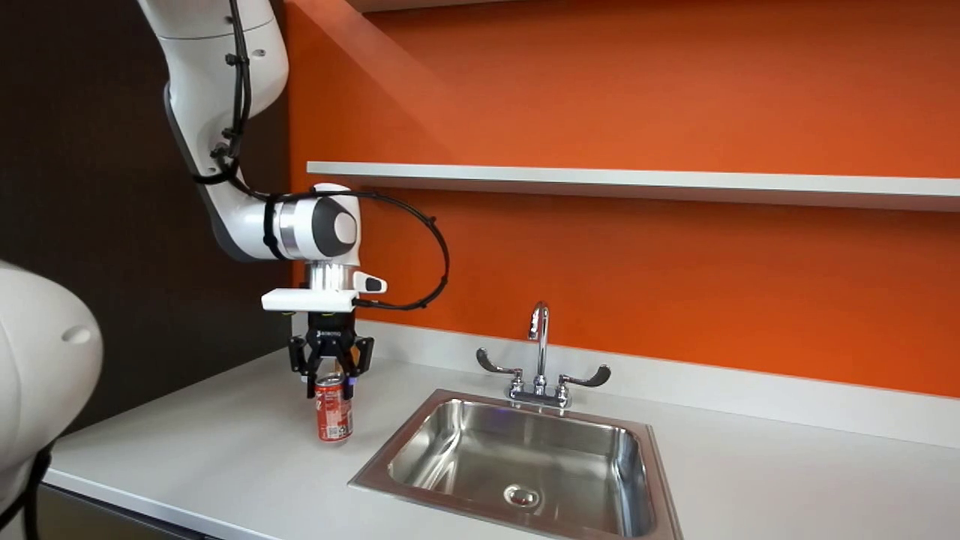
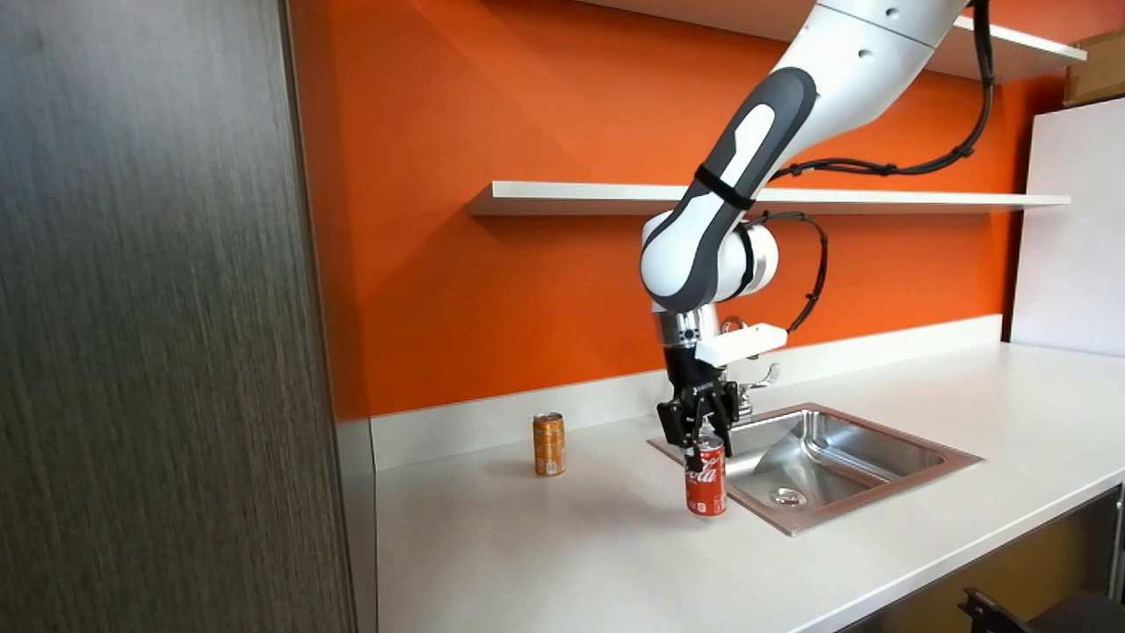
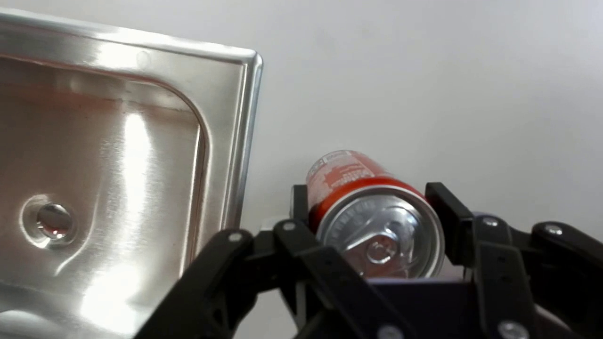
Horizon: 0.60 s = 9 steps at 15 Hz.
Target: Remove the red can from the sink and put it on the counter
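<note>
In an exterior view, a single red can, on or just above the desk (unclear which), was left of the lone sink; removal seemed done, release not. In an exterior view, one orange can stood far and left. In the wrist view, two fingers pinched the red can.

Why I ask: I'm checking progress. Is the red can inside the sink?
No, the wrist view shows the red can outside the sink, over the counter.
</note>
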Motion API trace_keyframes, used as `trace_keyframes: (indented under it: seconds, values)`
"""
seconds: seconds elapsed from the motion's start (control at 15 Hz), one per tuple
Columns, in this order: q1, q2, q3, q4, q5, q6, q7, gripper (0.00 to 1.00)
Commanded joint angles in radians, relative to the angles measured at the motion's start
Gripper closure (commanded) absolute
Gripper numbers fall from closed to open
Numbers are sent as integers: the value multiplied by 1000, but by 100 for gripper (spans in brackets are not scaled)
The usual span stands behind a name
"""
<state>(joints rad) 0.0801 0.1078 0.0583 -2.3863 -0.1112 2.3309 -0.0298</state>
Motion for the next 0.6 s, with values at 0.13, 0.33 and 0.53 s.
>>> trace_keyframes:
  seconds: [0.13, 0.33, 0.53]
  values:
    - [-1, 32, 9, 16, 17, 36, -8, 62]
    - [-2, 43, 10, 18, 19, 41, -10, 62]
    - [-2, 50, 9, 17, 19, 43, -10, 62]
